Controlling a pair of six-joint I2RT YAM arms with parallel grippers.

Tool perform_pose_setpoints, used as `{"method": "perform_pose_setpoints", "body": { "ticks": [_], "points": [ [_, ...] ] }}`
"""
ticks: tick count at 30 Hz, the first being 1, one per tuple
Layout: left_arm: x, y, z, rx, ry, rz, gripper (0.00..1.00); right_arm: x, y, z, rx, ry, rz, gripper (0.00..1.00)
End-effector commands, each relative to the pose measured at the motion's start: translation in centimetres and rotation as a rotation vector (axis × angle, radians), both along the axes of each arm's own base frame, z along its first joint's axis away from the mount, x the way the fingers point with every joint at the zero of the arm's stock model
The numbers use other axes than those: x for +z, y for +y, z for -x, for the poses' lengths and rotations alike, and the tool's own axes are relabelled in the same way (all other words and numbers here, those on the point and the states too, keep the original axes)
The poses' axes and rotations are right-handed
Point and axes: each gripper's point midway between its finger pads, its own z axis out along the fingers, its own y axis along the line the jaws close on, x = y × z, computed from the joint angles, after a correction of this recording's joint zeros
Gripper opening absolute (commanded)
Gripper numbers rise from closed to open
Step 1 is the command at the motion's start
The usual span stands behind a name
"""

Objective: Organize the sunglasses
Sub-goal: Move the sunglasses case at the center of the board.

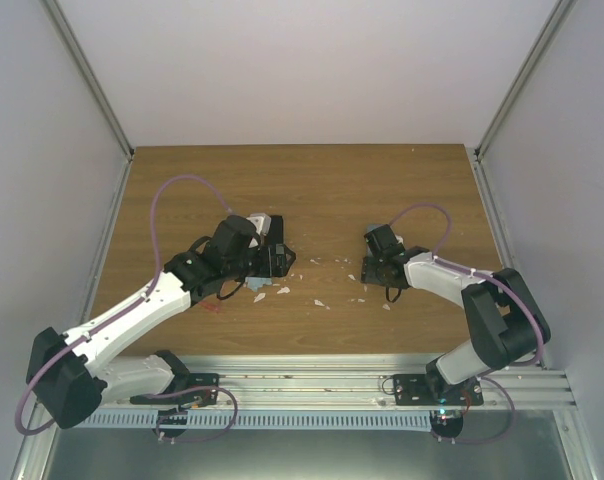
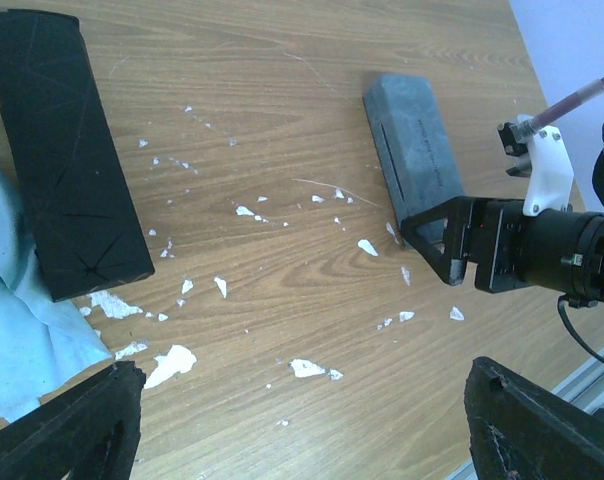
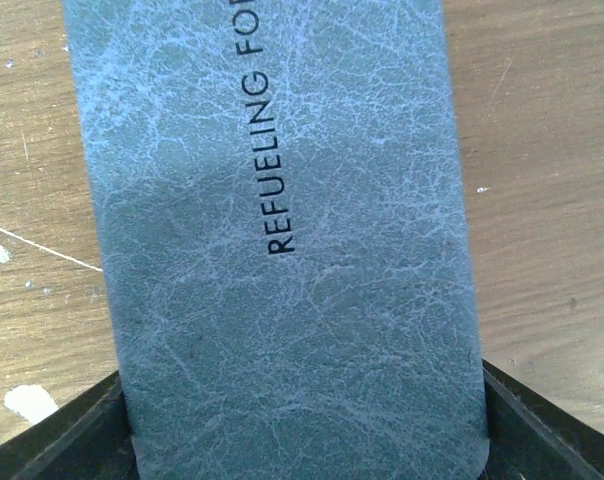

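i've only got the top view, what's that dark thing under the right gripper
Observer: A grey case, printed "REFUELING FO" before the frame cuts it off. The right gripper straddles one end.
Operator: clamped on it?
Observer: Cannot tell. Both fingers sit right at its long edges.
Operator: and the left one
Observer: The left gripper is open and empty, over table strewn with white flecks.
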Motion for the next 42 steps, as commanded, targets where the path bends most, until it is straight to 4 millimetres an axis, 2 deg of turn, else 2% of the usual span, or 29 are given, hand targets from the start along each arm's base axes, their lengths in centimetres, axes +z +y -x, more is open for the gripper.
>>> {"method": "perform_pose_setpoints", "body": {
  "ticks": [1, 7, 12, 19, 23, 25, 28, 31, 33, 35, 38, 40, 42],
  "points": [
    [0.1, -0.4, -0.5, 0.002, -0.014, 0.029, 0.87, 0.4, 0.1, -0.9, 0.027, -0.038, 0.008, 0.58],
    [-0.5, -0.6, -0.6, 0.001, -0.002, 0.027, 0.87, 1.9, 1.1, -2.5, 0.083, -0.093, -0.006, 0.54],
    [-1.9, -0.7, -0.8, 0.007, 0.022, 0.012, 0.88, 3.1, 2.1, -4.9, 0.126, -0.145, -0.003, 0.54],
    [-4.6, 0.1, -1.4, 0.043, 0.071, -0.044, 0.88, 2.1, 1.9, -7.9, 0.124, -0.148, -0.007, 0.55],
    [-5.7, 0.7, -1.9, 0.063, 0.093, -0.056, 0.88, 0.8, 1.2, -8.9, 0.122, -0.126, 0.004, 0.56],
    [-6.2, 1.0, -2.2, 0.071, 0.100, -0.063, 0.88, 0.5, 1.3, -8.9, 0.133, -0.117, 0.004, 0.60],
    [-6.9, 1.4, -2.9, 0.088, 0.110, -0.073, 0.89, 0.8, 1.6, -8.6, 0.146, -0.106, -0.013, 0.77],
    [-7.4, 2.0, -3.9, 0.094, 0.099, -0.100, 0.94, 2.6, 1.6, -8.3, 0.143, -0.131, -0.030, 0.92],
    [-7.8, 2.4, -4.8, 0.108, 0.085, -0.139, 0.99, 4.1, 1.4, -8.1, 0.132, -0.156, -0.035, 0.99],
    [-7.9, 2.7, -6.1, 0.125, 0.072, -0.170, 0.99, 5.5, 1.1, -7.7, 0.125, -0.184, -0.041, 1.00],
    [-9.2, 2.5, -7.6, 0.131, 0.078, -0.198, 0.99, 7.4, 1.1, -6.7, 0.114, -0.215, -0.074, 1.00],
    [-10.2, 2.2, -8.9, 0.132, 0.092, -0.215, 0.99, 8.1, 1.5, -5.9, 0.118, -0.225, -0.099, 1.00],
    [-11.1, 1.8, -10.0, 0.128, 0.107, -0.234, 0.95, 8.5, 2.0, -5.0, 0.124, -0.234, -0.123, 0.99]
  ]
}}
